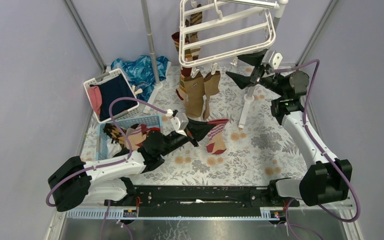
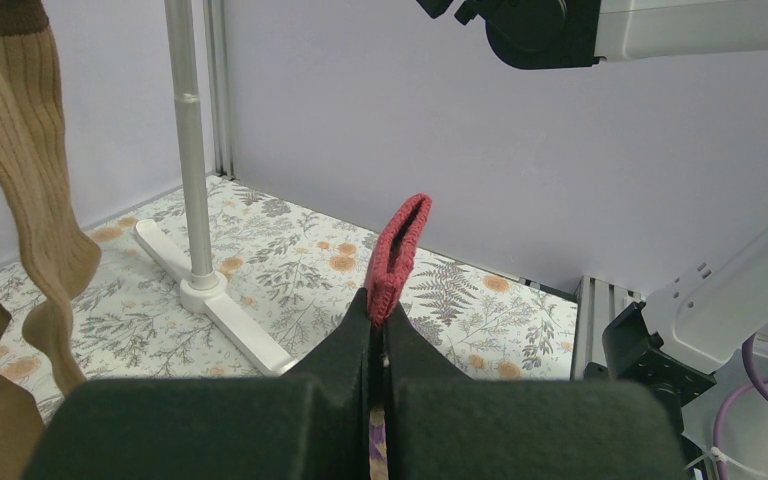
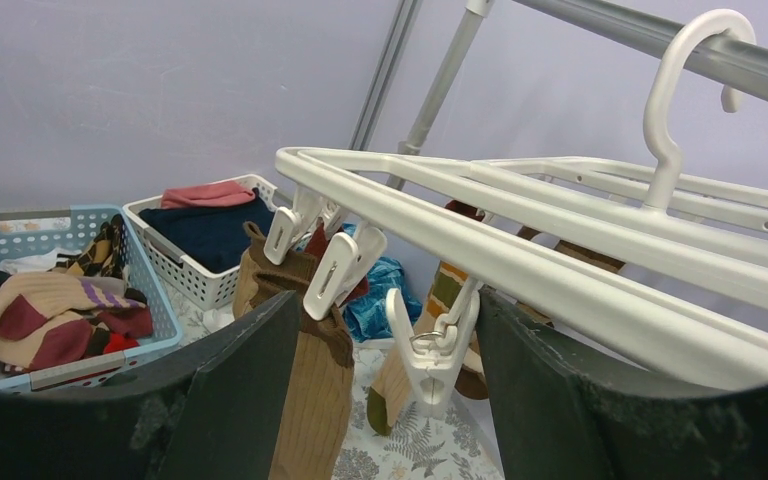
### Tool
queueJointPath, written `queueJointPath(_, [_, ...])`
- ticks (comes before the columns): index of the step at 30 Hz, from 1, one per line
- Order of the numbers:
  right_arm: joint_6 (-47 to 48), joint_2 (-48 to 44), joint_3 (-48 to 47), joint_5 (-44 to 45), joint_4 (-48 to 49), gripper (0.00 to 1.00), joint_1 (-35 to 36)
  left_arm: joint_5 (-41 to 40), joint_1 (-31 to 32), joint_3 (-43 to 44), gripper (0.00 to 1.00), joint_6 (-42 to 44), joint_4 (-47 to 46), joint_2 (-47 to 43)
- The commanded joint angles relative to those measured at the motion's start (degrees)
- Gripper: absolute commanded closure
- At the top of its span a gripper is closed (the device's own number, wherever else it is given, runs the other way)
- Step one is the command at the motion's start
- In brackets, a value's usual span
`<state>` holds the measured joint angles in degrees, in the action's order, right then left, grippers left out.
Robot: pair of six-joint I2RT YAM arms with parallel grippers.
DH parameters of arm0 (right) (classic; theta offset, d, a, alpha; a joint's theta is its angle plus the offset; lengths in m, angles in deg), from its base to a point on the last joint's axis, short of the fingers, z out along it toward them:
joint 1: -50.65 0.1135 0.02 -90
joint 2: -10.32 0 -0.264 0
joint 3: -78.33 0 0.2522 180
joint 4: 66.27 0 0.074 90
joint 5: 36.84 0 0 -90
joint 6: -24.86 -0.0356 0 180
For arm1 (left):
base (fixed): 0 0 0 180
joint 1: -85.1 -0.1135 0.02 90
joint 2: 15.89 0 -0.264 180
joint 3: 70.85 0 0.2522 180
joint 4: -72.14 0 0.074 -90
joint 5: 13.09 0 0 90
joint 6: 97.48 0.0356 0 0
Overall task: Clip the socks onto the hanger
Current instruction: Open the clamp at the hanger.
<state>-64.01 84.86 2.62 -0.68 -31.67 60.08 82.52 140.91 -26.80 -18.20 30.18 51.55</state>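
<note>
Nearest to the lens, in the left wrist view: left claw [image 2: 378, 350], black fingers pressed together and clamped on a sock [image 2: 398, 255], its red cuff standing up above the fingertips. From above, same claw well above the flowered tabletop [image 1: 260, 145], near the middle, with the striped red-and-white part of the sock on its right side. Lower end perhaps resting on the tabletop, hard to tell from this angle.

Right claw [image 1: 245, 69] raised high, at the right end of the near edge of the white hanger [image 3: 520, 245], spread wide. In the right wrist view, one white clip [image 3: 428, 350] dangling between the two dark fingers, touching neither as far as visible.

Already clipped under the hanger: a pair of tan socks [image 1: 196, 95], hanging straight down, brown tops pinched by clips. Further back, a striped sock [image 3: 443, 288] with green and orange bands, also on the frame, mostly hidden by the bars.

At the left of the tabletop: small blue basket [image 1: 102, 145] with more socks [image 3: 50, 320] heaped inside, argyle and tan ones among them. Behind it, white slotted basket [image 1: 102, 77] holding navy and pink garments. Shiny blue cloth [image 1: 140, 70] crumpled beside the foot of a pale pole [image 1: 150, 40].
</note>
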Motion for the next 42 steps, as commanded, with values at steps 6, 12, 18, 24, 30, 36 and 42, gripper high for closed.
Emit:
queueJointPath(6, [-2.08,-0.49,-0.86,2.34,2.46,0.29,0.55,-0.14,-0.37,1.45,1.0,-0.07,-1.23,-0.3])
queueJointPath(12, [-2.24,0.31,-1.33,2.99,2.31,0.29,0.67,-0.15,-0.35,1.36,1.0,-0.02,-1.2,-0.37])
queueJointPath(18, [-2.15,0.55,-1.33,2.96,2.4,0.29,1.09,-0.25,-0.35,1.27,1.0,-0.02,-1.26,-0.34])
queueJointPath(24, [-2.01,1.12,-1.75,3.08,2.66,0.29,1.62,-0.45,-0.33,1.08,1.0,0.0,-1.23,-0.47])
queueJointPath(30, [-1.98,1.48,-2.5,3.39,2.86,0.3,1.69,-0.42,-0.35,1.09,1.0,0.0,-1.29,-0.47])
queueJointPath(36, [-1.98,1.5,-2.65,3.94,2.97,0.35,1.73,-0.56,-0.3,1.01,1.0,0.0,-1.25,-0.64])
queueJointPath(42, [-2.32,1.57,-2.72,4.78,3.15,0.35,1.73,-0.46,-0.35,1.14,1.0,-0.02,-1.22,-0.67])
